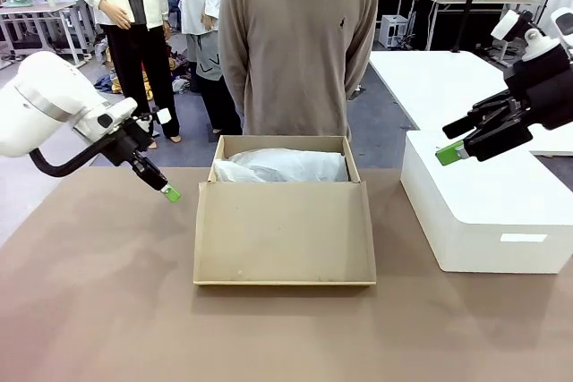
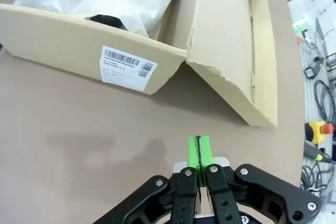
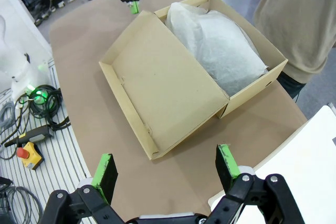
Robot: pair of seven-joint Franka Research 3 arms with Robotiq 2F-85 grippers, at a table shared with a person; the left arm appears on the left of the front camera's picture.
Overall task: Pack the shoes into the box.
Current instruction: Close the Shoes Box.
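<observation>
Left hand [image 1: 170, 192] is pressed together on nothing, low over the table [image 1: 89, 310], left of the box [image 1: 285, 142]. Right hand [image 1: 452, 154] is spread apart and empty, above the white bin [image 1: 483, 221]. The box sits mid-table, its lid [image 1: 285, 234] lying open toward the robot and white tissue [image 1: 282, 165] heaped inside. A sliver of black shoe [image 2: 107, 20] peeks from under the tissue. The box's end wall has a barcode label [image 2: 127, 66], print too small to read. A person [image 1: 295, 42] stands behind.

A brown counter [image 1: 89, 310] is stretching across a bright workshop, with a white table [image 1: 443, 78] standing behind it on grey floor [image 1: 31, 127].
</observation>
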